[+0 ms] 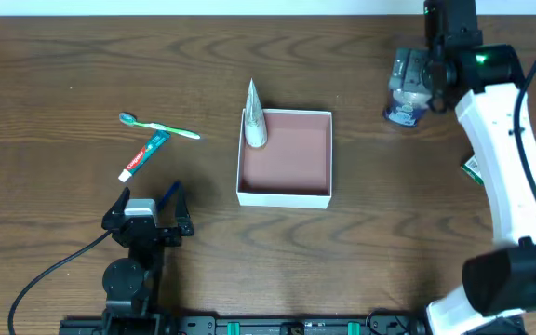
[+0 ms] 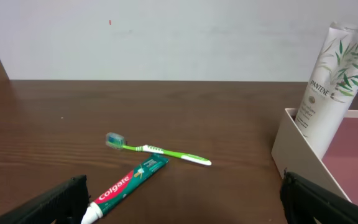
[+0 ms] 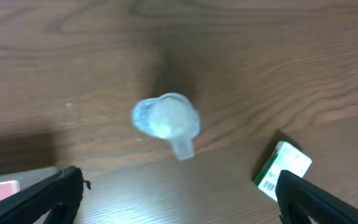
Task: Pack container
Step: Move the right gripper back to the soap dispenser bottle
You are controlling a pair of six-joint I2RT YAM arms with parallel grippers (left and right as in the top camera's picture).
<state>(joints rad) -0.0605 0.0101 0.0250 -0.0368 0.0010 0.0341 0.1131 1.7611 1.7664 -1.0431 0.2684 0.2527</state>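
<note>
Container (image 1: 291, 154) lies mostly bare, tube (image 1: 254, 123) against left wall; left claw (image 1: 149, 197), right claw (image 3: 178, 186) apart.

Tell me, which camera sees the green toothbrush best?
The left wrist camera: the toothbrush lies close and whole, and its bristle head shows clearly. Overhead shows it whole but tiny. The right wrist camera doesn't show it.

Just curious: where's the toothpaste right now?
In the overhead view, the toothpaste lies left of the container, just beside the toothbrush, ahead of the left gripper.
</note>
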